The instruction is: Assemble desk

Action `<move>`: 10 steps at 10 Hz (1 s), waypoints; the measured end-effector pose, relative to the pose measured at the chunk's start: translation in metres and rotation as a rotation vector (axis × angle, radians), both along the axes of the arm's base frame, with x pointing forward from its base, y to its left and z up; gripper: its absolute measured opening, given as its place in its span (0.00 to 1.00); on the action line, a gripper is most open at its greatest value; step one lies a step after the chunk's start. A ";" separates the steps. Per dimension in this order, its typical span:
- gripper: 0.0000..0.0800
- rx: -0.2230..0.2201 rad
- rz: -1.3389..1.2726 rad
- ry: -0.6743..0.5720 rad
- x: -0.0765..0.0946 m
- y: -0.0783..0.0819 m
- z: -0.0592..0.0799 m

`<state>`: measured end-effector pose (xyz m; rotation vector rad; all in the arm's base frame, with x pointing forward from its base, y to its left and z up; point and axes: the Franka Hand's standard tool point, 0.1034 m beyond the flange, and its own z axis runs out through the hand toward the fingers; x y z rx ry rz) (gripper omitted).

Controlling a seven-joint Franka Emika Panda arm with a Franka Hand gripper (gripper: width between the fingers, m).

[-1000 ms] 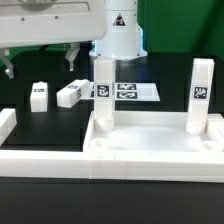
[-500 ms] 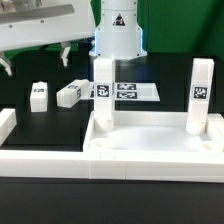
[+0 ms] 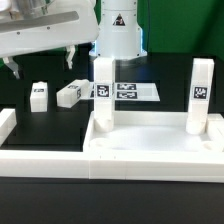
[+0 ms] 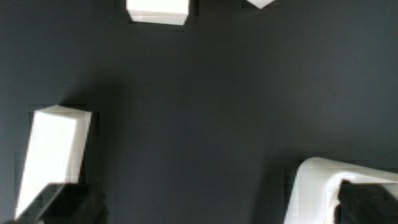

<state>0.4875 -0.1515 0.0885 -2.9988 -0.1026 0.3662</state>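
Two dark fingertips [image 3: 70, 60] of the gripper [image 3: 42, 65] were spread about as wide as they go. Nothing was held between them; only bare black table [image 3: 60, 125] was seen in the gap from the wrist view. The jaws were hung in the air, clear of everything.

Just below them, two loose desk legs were left on the table. The short-looking leg [image 3: 39, 94] was sat roughly under the gap, and the lying leg [image 3: 70, 94] was laid on its side beyond the fingertip nearer the tabletop. In the wrist view a white piece of the border rail was seen close beside one fingertip.

Further out from the jaws, past the lying leg, the marker board [image 3: 128, 91] was laid flat. Further out again and lower down, the tabletop [image 3: 150, 140] was sat rim-up. The nearer tall leg [image 3: 103, 90] and the farther tall leg [image 3: 200, 95] were stood upright in two of its corners. The border rail [image 3: 40, 160] was run below the jaws.
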 end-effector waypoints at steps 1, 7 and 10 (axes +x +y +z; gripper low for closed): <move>0.81 -0.010 -0.075 0.041 -0.013 0.008 -0.008; 0.81 0.030 -0.235 0.182 -0.036 0.008 -0.019; 0.81 0.039 -0.331 0.255 -0.058 0.000 -0.030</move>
